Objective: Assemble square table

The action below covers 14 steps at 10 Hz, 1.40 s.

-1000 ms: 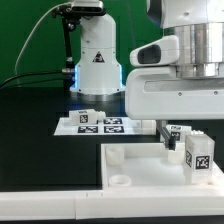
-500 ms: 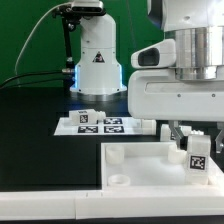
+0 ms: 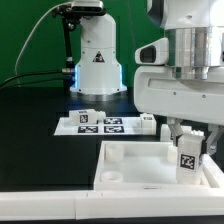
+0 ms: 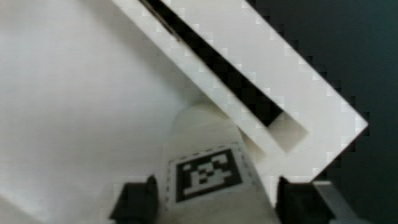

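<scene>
Holding white leg [image 3: 187, 160] by its two sides: gripper [image 3: 188, 148], jaws narrow.

Exterior view: leg upright, tag facing camera, over near corner of slab [image 3: 135, 150] on exterior view's right. Cannot tell if leg touches slab. Slab lies near, on black table [image 3: 30, 125]. Marker board [image 3: 100, 124] lies farther back, apart from slab.

Wrist view: leg [image 4: 210, 165] between two dark fingers [image 4: 128, 200]. Slab floor [image 4: 71, 100] white under it. Raised rim [image 4: 267, 85] just beside leg.
</scene>
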Available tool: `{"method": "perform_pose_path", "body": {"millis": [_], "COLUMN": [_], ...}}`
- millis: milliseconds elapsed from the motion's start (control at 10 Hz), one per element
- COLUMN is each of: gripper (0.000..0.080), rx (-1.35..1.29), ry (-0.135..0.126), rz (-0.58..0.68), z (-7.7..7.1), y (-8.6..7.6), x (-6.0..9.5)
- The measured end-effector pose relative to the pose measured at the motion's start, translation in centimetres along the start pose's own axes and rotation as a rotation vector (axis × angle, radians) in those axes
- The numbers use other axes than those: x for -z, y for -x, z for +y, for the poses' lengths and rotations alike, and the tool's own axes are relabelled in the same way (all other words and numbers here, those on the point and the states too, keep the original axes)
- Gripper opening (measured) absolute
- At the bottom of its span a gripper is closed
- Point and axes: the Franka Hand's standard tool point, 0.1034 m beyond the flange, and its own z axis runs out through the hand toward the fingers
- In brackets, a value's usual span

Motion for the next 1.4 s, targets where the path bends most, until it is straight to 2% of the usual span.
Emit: {"method": "perform_pose_path", "body": {"millis": [100, 500, 600, 700, 800, 1300, 1400], "gripper": [0.0314, 0.0314, 0.056, 0.056, 0.0631, 0.0648, 0.0648], "rx": [-0.017, 0.012, 0.113, 0.178, 0.167, 0.168, 0.167], "ry": [0.01, 0.011, 0.014, 0.009, 0.004, 0.006, 0.005], "rz": [0.004, 0.004, -0.001, -0.001, -0.003, -0.003, -0.007], "z": [0.4, 0.3, -0.1, -0.6, -0.9, -0.8, -0.8], "y": [-0.4, -0.4, 0.0, 0.3, 0.7, 0.7, 1.2], "x": [0.0, 0.1, 0.9, 1.8, 2.5, 2.4, 2.6]}}
